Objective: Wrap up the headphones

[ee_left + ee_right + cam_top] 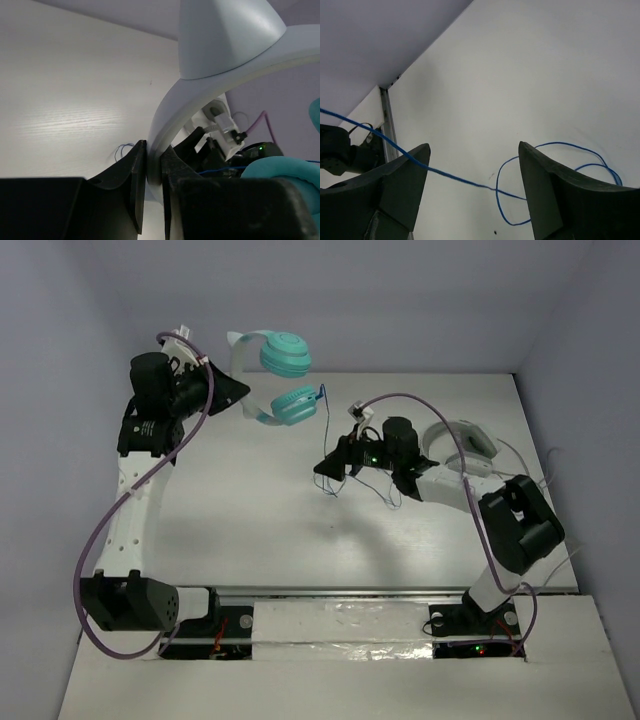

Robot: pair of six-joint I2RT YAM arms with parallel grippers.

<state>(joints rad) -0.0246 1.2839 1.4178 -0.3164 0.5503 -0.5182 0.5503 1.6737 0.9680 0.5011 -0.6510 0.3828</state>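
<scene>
Headphones point(286, 352): hanging in the air over the far left of the desk point(250, 530), the two teal cups facing the top camera.
Headband point(167, 115): sitting between the left jaws, arching up and away from them.
Cord point(455, 176): running from the lower cup towards the right jaws, then lying in loose loops on the desk.
Left jaws: pressing together, pinching the headband.
Right jaws: standing spread wide, the cord crossing the gap between them.
White-and-grey headphones point(468, 438): lying on the desk beside the right arm.
</scene>
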